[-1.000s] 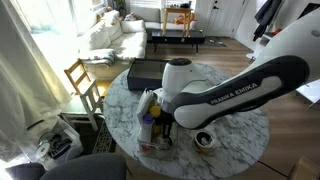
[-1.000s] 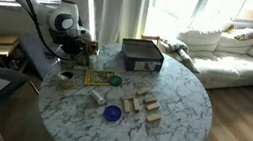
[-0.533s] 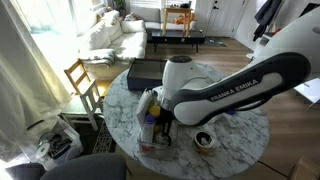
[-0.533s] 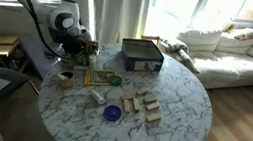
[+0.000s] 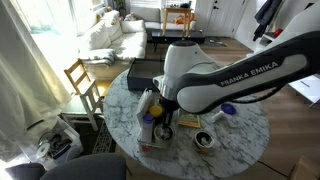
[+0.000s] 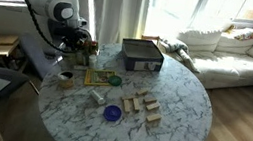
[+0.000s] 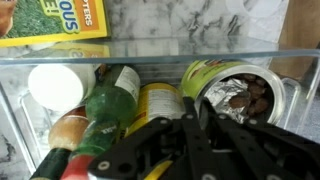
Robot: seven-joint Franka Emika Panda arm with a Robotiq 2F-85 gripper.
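Observation:
My gripper (image 7: 190, 118) is shut on something thin. In the wrist view it hangs just above a clear bin (image 7: 150, 55) of jars and bottles. In the bin lie a yellow can (image 7: 150, 105) and a green bottle (image 7: 105, 110). An open foil-lined tin of brown nuts (image 7: 245, 95) is beside them, its rim at the fingertips, and a white lid (image 7: 55, 85) is at the bin's other end. In both exterior views the gripper (image 5: 160, 116) (image 6: 77, 41) is over this bin (image 5: 150, 110) at the edge of the round marble table (image 6: 176, 108).
A yellow-green book (image 6: 97, 76) lies by the bin. A cup (image 6: 66, 78), a green lid (image 6: 114, 79), a blue bowl (image 6: 112, 113), wooden blocks (image 6: 141, 105) and a black box (image 6: 141, 55) stand on the table. A wooden chair (image 5: 82, 80) is beside it.
The arm has risen and swung a little, lifting the gripper higher above the bin. A yellow item beside the bin now shows.

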